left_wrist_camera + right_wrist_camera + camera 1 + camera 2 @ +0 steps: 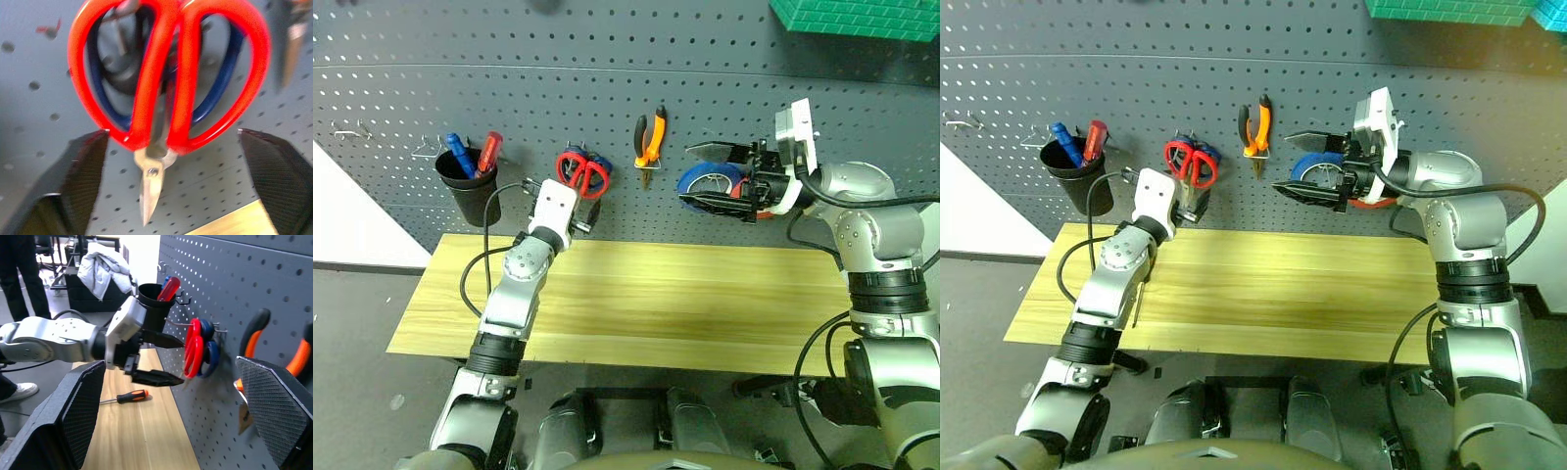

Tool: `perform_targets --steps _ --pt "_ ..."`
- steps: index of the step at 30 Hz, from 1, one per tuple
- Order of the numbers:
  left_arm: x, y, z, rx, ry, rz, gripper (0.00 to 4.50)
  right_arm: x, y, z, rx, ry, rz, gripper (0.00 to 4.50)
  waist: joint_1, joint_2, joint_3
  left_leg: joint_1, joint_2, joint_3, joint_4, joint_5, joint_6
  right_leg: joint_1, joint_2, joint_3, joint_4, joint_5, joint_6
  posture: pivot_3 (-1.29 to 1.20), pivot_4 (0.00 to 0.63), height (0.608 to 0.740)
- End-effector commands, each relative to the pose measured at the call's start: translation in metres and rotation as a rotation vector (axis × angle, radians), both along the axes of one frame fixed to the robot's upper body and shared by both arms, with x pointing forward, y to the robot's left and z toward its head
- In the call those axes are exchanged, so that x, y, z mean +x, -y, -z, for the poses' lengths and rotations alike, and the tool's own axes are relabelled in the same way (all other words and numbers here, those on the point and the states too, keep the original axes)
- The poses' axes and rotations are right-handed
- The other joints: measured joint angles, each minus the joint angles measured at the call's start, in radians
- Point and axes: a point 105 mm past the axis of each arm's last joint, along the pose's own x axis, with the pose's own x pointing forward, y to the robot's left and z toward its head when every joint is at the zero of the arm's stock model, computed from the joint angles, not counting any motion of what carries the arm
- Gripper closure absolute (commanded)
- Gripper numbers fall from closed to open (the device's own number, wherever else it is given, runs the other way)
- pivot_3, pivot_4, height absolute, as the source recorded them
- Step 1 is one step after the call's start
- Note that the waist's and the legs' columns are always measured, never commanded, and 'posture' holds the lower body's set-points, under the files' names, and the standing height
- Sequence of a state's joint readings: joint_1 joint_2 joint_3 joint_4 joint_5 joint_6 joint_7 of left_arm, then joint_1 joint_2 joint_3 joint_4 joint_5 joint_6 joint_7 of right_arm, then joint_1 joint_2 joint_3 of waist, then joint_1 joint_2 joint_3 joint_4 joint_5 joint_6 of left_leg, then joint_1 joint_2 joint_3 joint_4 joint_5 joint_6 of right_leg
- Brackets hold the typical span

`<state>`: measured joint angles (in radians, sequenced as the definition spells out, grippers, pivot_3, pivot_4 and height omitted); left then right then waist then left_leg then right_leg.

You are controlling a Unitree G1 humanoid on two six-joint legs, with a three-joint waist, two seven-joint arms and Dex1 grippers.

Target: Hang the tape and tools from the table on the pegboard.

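Right wrist view is showing the screwdriver [124, 397] lying flat on the surface [142, 440], its long axis running roughly toward the pegboard [234, 293], orange-and-black handle nearer the board. It is sitting below and just outward of the left claw [161, 358], so the left arm is judged much the nearer; the coming move is turning on reaching down and back from the board. The left claw is standing open with nothing in it, just before the red scissors [166, 83], which are hanging on a hook over a blue-handled pair. The right claw [720, 176] is also gaping empty, hovering beside the red tape [762, 210] and blue roll [710, 181]. Pliers [649, 140] are hanging between. No brand, label or writing is legible.
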<state>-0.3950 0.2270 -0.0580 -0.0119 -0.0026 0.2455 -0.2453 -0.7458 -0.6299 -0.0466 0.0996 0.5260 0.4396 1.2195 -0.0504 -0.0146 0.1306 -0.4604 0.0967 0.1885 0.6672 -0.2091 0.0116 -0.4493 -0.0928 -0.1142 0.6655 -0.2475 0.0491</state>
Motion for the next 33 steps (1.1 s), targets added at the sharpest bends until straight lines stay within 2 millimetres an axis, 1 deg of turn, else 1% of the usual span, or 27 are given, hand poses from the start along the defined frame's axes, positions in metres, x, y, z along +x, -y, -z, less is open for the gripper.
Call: perform_targets --steps 1,5,8,10,12,15,16,18,20,22,24,26,28,29,31,32,33 --pt "-0.022 -0.004 -0.018 -0.013 0.053 0.038 0.05 -0.01 -0.003 -0.007 -0.002 0.027 -0.04 0.0 -0.001 0.001 -0.001 0.0 0.0 0.0 0.0 0.0 0.0 0.0 0.0 0.0 0.0 0.0 0.0 -0.05 0.061 0.73" --pt "-0.046 -0.027 -0.016 -0.002 0.051 -0.032 0.05 -0.021 -0.011 0.003 -0.017 -0.045 -0.093 0.0 0.001 0.001 -0.001 0.001 0.001 -0.001 0.0 0.0 0.0 0.0 0.0 0.0 0.0 0.0 0.0 -0.03 0.073 0.73" --pt "-0.06 -0.044 0.003 0.001 -0.048 -0.095 0.05 -0.026 -0.018 0.019 -0.046 -0.141 -0.107 0.0 0.006 0.001 -0.001 0.002 0.001 -0.002 0.0 0.0 0.0 0.001 0.0 0.001 0.0 0.0 0.0 -0.02 0.078 0.73" --pt "-0.065 -0.056 0.014 0.007 -0.108 -0.139 0.05 -0.025 -0.024 0.03 -0.063 -0.164 -0.097 0.0 0.009 0.001 -0.001 0.003 0.001 -0.003 0.0 -0.001 0.0 0.002 0.0 0.001 0.0 0.0 0.0 0.0 0.084 0.73" --pt "-0.068 -0.069 0.021 0.032 -0.15 -0.184 0.05 -0.024 -0.028 0.041 -0.079 -0.171 -0.08 0.0 0.013 0.001 -0.002 0.003 0.001 -0.003 0.0 -0.003 0.005 0.004 0.0 0.0 0.0 0.0 0.0 0.0 0.086 0.73" --pt "-0.071 -0.091 0.028 -0.047 -0.247 -0.229 0.05 -0.029 -0.038 0.05 -0.082 -0.187 -0.115 0.0 0.015 0.001 -0.002 0.004 0.001 -0.003 0.0 -0.004 0.005 0.004 -0.001 0.0 0.0 0.0 0.0 0.01 0.092 0.73" --pt "-0.072 -0.097 0.029 -0.067 -0.26 -0.246 0.05 -0.029 -0.04 0.052 -0.084 -0.188 -0.12 0.0 0.015 0.001 -0.001 0.004 0.001 -0.004 0.0 -0.004 0.005 0.004 -0.001 0.0 0.0 0.0 0.0 0.01 0.097 0.73" --pt "-0.072 -0.111 0.034 -0.033 -0.297 -0.266 0.05 -0.029 -0.047 0.06 -0.1 -0.214 -0.128 0.0 0.012 0.001 -0.001 0.004 0.001 -0.004 0.0 -0.004 0.005 0.004 0.0 0.0 0.0 0.0 0.0 0.02 0.105 0.73" --pt "-0.073 -0.115 0.036 -0.048 -0.32 -0.226 0.05 -0.029 -0.055 0.07 -0.128 -0.237 -0.141 0.0 0.011 0.001 -0.001 0.005 0.001 -0.003 -0.001 -0.004 0.005 0.005 0.0 0.0 0.0 0.0 0.0 0.02 0.114 0.73" --pt "-0.072 -0.116 0.038 -0.105 -0.357 -0.181 0.05 -0.028 -0.06 0.078 -0.137 -0.246 -0.148 0.0 0.013 0.001 -0.001 0.008 0.001 -0.003 -0.001 -0.004 0.005 0.006 -0.001 0.0 -0.001 0.0 -0.001 0.03 0.133 0.73" --pt "-0.068 -0.126 0.04 -0.124 -0.379 -0.185 0.05 -0.025 -0.07 0.09 -0.153 -0.234 -0.148 0.0 0.016 0.001 0.0 0.008 0.001 -0.003 -0.001 -0.004 0.006 0.007 -0.001 0.0 -0.001 0.0 -0.001 0.03 0.156 0.73" --pt "-0.066 -0.132 0.045 -0.107 -0.407 -0.193 0.05 -0.023 -0.076 0.094 -0.158 -0.227 -0.152 0.0 0.019 0.001 0.003 0.01 0.001 -0.003 -0.002 -0.005 0.007 0.008 -0.001 0.0 -0.001 -0.001 -0.001 0.04 0.177 0.73" --pt "-0.062 -0.134 0.051 -0.102 -0.432 -0.178 0.05 -0.019 -0.088 0.099 -0.148 -0.241 -0.153 0.0 0.019 0.001 0.007 0.011 0.001 -0.003 -0.002 -0.005 0.007 0.008 -0.001 0.001 -0.001 -0.001 -0.002 0.04 0.198 0.73" --pt "-0.06 -0.136 0.054 -0.104 -0.447 -0.185 0.05 -0.016 -0.094 0.102 -0.147 -0.246 -0.151 0.0 0.02 0.0 0.01 0.011 0.001 -0.003 -0.003 -0.006 0.007 0.008 -0.002 0.001 -0.001 -0.001 -0.002 0.05 0.223 0.73" --pt "-0.052 -0.144 0.061 -0.097 -0.475 -0.228 0.05 -0.011 -0.107 0.106 -0.147 -0.251 -0.146 0.0 0.027 0.0 0.028 0.015 0.001 -0.003 -0.003 -0.006 0.007 0.01 -0.002 0.001 -0.001 -0.003 -0.005 0.06 0.25 0.73" --pt "-0.05 -0.146 0.062 -0.095 -0.478 -0.239 0.05 -0.01 -0.111 0.107 -0.146 -0.25 -0.145 0.0 0.03 0.0 0.037 0.017 0.002 -0.003 -0.003 -0.006 0.006 0.011 -0.002 0.001 -0.001 -0.004 -0.007 0.06 0.25 0.73" --pt "-0.046 -0.147 0.063 -0.098 -0.479 -0.248 0.05 -0.007 -0.114 0.107 -0.141 -0.252 -0.136 0.0 0.036 0.0 0.046 0.017 0.003 -0.003 -0.003 -0.006 0.006 0.01 -0.002 0.001 -0.001 -0.004 -0.007 0.07 0.268 0.73"
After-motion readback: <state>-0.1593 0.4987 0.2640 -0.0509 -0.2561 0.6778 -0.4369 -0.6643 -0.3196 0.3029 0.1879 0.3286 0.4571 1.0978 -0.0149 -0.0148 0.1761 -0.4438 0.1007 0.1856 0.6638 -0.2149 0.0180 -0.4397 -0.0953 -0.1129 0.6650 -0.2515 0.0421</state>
